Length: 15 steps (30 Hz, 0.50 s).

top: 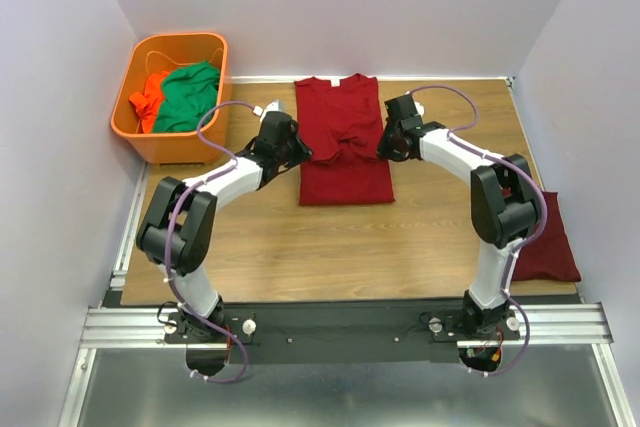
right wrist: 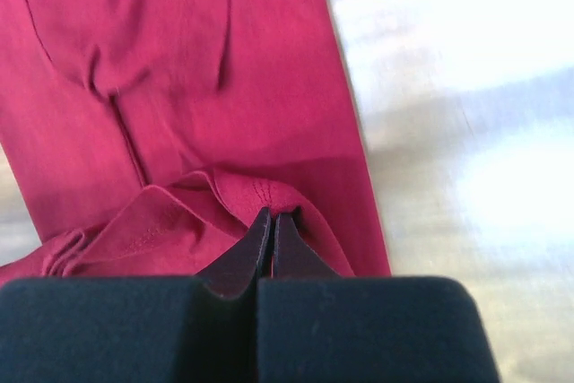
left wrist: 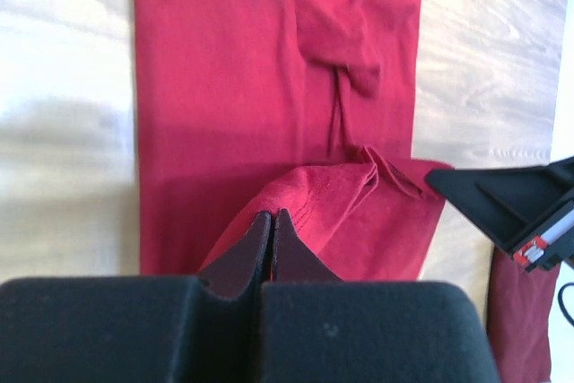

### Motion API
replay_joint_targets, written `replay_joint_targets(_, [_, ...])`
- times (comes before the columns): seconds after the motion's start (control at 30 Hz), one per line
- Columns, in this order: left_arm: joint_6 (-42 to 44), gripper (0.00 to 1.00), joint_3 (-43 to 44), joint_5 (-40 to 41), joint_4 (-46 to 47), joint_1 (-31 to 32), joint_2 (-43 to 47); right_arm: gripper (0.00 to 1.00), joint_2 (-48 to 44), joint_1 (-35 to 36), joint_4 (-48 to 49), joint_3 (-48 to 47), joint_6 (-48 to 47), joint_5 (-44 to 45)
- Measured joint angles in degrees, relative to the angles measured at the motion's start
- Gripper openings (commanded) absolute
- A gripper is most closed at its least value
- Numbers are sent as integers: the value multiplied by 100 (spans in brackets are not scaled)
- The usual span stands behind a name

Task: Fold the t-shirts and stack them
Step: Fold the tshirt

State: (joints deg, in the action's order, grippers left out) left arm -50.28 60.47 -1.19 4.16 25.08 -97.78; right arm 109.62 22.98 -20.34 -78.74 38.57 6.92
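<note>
A maroon t-shirt (top: pixel 345 162) is laid flat on the far middle of the table (top: pixel 300 247). Its collar is turned toward the back wall and its sides are folded in, so that a long, narrow rectangle is formed. Wrinkles are gathered across its middle, where the cloth is drawn up from both sides.

Its left edge is gripped by the left pincer (top: pixel 297 147), about halfway along its length. In the left wrist view the left pincer (left wrist: pixel 273 235) is seen closed tight, with a raised fold of the t-shirt (left wrist: pixel 224 87) pinched between the two fingers. The opposite edge is gripped at the same height by the right pincer (top: pixel 385 144). In the right wrist view the right pincer (right wrist: pixel 272 230) is likewise seen closed, with a stitched hem of the t-shirt (right wrist: pixel 179 60) caught at the fingertips and lifted slightly off the layer beneath.

A second t-shirt (top: pixel 548 242), also maroon and already folded into a compact shape, is placed at the right edge of the table. It is well apart from the first and partly hidden behind the right arm. A strip of dark red at the lower right corner of the left wrist view may be this same garment, though too little is shown for certainty.

An orange basket (top: pixel 170 142) is set at the far left corner. A green garment (top: pixel 190 97) and a bright orange garment (top: pixel 148 97) are heaped inside it.
</note>
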Motion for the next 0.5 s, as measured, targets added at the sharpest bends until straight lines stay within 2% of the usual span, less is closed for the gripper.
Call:
replay_joint_targets(0.3, [96, 0, 730, -313, -76, -286, -686, 1, 439, -234, 52, -560, -28, -334])
replay_joint_targets(0.5, [140, 0, 922, -396, -192, -339, -739, 1, 426, -308, 79, -568, -42, -363])
